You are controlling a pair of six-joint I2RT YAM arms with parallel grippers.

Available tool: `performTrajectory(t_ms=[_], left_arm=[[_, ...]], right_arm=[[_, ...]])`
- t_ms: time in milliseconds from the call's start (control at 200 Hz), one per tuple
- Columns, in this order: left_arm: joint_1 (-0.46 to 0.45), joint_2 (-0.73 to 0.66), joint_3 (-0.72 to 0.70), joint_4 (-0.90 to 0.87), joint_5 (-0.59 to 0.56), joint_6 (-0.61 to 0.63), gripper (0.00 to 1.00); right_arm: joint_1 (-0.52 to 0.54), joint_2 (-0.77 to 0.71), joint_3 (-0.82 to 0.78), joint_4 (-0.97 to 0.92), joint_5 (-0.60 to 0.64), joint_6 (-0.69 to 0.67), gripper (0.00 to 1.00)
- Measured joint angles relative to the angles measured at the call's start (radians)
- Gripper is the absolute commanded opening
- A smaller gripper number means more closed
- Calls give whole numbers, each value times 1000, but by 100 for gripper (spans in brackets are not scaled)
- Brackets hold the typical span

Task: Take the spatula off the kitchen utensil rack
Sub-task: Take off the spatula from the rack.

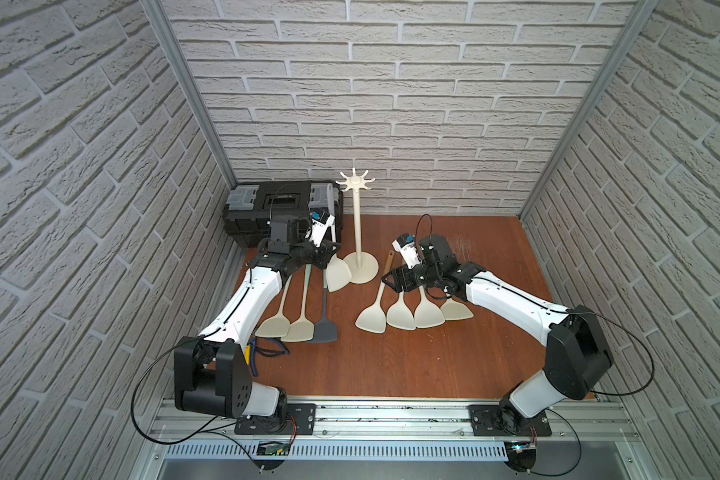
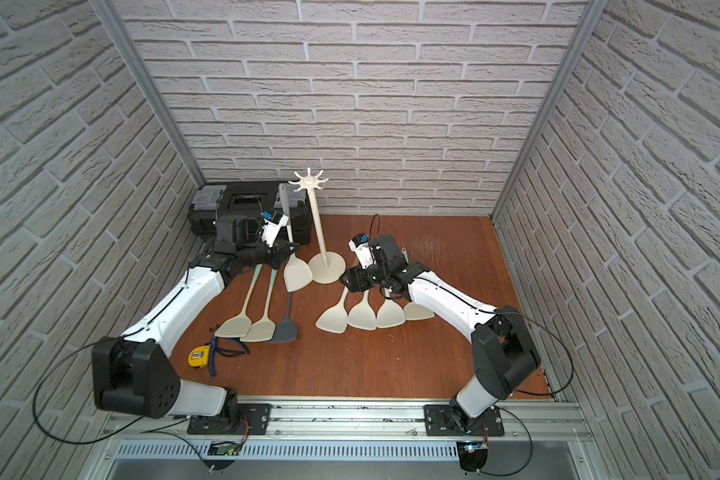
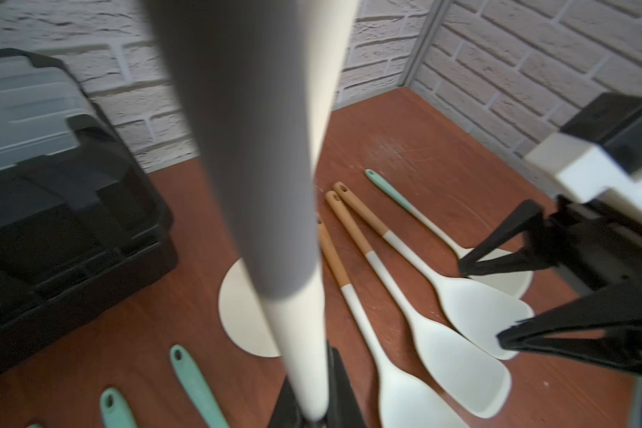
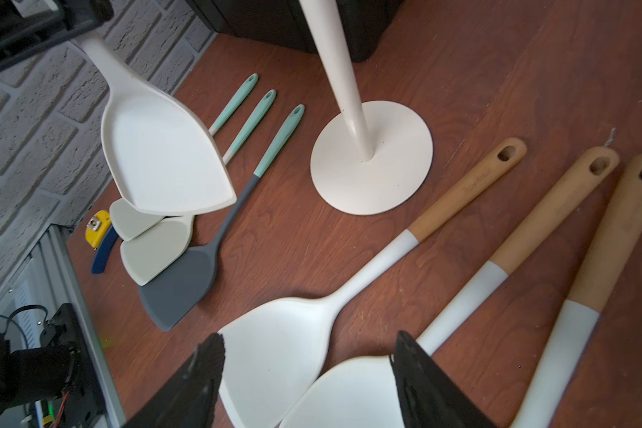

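The spatula (image 1: 336, 274) is held upright by its grey handle in the left fingers (image 3: 343, 385), which are squeezed shut on it. It is off the kitchen utensil rack (image 1: 357, 232) and just beside it, blade down. The right fingers (image 4: 419, 378) are spread wide, with nothing held, over other spatulas (image 1: 400, 316) laid on the tabletop (image 1: 433, 357).

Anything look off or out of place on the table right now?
Two things. A yellow tape measure lies at the front left of the table, odd among kitchen spatulas. A whitish scuffed patch marks the wood toward the back right. The rack stands upright; nothing looks spilled.
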Motion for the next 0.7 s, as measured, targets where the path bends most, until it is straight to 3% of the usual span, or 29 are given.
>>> performTrajectory(t_ms=[260,510,560,700], left_arm=[[-17,-63,-18,-3,291,-21,0],[-31,-116,-77,13,396,-54,0],[-34,-124,-90,22,408,-63,0],[-38,-138,-106,42,412,-71,0]], right_arm=[[82,-3,-42,80,-160,86,72],[128,32,-10,149,-251,146,69],[130,39,-8,163,-261,159,59],[132,48,-8,211,-319,200,8]])
